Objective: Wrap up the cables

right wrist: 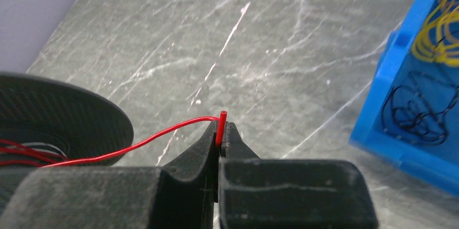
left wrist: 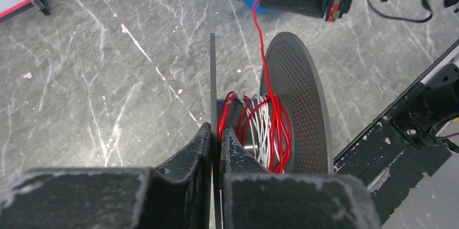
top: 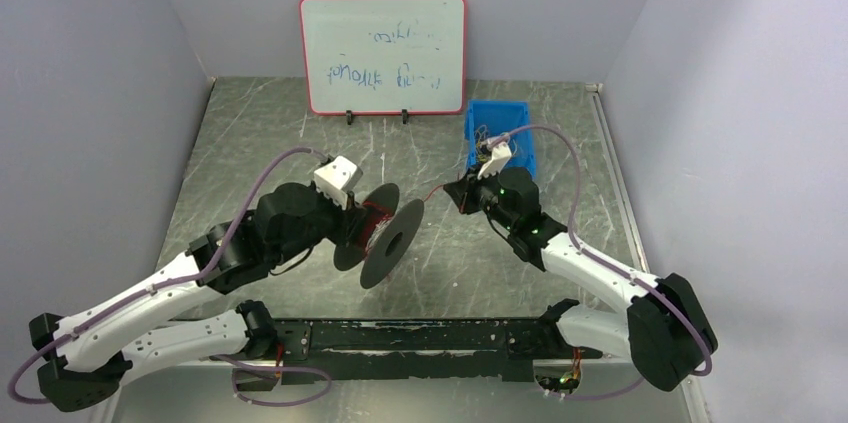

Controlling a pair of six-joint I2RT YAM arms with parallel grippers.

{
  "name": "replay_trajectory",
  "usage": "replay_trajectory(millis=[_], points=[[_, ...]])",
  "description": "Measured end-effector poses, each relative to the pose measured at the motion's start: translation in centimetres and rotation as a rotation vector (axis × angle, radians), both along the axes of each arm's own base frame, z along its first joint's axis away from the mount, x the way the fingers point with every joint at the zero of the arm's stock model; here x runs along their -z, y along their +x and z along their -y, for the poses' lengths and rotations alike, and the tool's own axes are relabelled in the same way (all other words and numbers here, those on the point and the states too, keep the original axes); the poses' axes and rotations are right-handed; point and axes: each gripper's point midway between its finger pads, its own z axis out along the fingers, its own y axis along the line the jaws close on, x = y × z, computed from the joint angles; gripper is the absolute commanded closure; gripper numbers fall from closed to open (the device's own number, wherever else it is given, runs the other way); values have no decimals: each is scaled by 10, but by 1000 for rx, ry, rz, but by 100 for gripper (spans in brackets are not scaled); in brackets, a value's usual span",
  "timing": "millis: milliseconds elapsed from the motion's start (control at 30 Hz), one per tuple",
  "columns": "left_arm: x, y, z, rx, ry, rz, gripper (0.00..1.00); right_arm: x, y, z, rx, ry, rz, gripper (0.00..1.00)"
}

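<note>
We see one black spool [left wrist: 300, 104] with two discs. Our left gripper [left wrist: 216, 134] has its jaws clamped on the rim of one disc. The red cable [left wrist: 263, 50] is wound on the hub between the discs, over some white wire [left wrist: 262, 131]. A single red strand runs from the spool to our right gripper [right wrist: 221, 131], whose jaws pinch its free end. One blue bin [top: 500, 138] sits beyond the spool, just behind that gripper.

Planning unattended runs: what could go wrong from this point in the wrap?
1. The right gripper pinches the red wire only at its very tip; tension could pull it free.
2. The left gripper clamps just one disc edge of the black spool; it might tilt or slip.
3. The turns on the hub look loose and could spill.
</note>
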Motion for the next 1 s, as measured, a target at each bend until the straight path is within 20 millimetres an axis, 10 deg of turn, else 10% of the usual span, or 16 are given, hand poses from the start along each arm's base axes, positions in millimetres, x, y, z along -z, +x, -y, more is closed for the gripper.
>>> replay_trajectory(millis=[367,1000], points=[[-22,-4,2,14,-87,29,93,47,-33,-9,-85,109,-103,100],[-53,26,28,-83,-175,46,93,73,-109,-50,-281,282,-160,100]])
